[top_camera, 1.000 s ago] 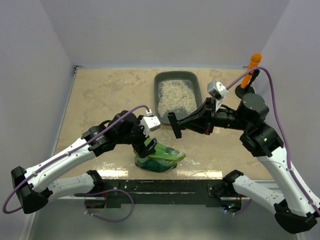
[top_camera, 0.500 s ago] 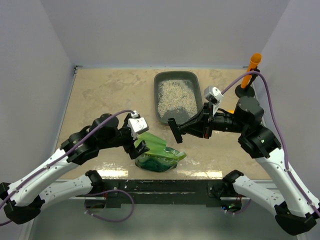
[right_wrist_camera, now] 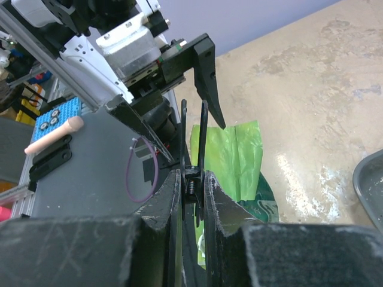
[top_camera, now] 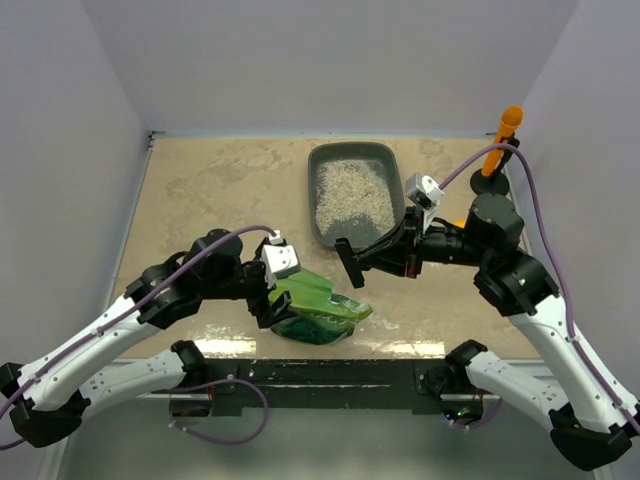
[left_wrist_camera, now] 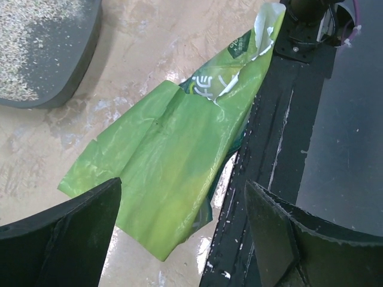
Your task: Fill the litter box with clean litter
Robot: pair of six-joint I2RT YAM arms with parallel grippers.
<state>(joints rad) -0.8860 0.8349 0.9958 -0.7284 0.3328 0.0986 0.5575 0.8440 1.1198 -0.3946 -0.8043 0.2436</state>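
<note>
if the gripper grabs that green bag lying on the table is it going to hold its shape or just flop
Probably flop. The green bag sits creased and bulky on the table, but it looks like thin film. Its glossy surface may be slippery, and the torn top edge might tear further if pinched there. The open left gripper would likely need to catch a fold.

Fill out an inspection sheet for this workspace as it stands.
Surface: beige stone-look tabletop, glare patches near the front.
Job's things: litter box at back centre, clean litter spread inside.
Clutter: green bag sitting bulky near the front edge; orange-handled tool upright in a black stand, back right.
Grippers: left gripper open above the bag, holding nothing; right gripper shut on a thin black clip-like tool.
Cables: purple cable looping along each arm.
Surroundings: plain pale walls on three sides.
</note>
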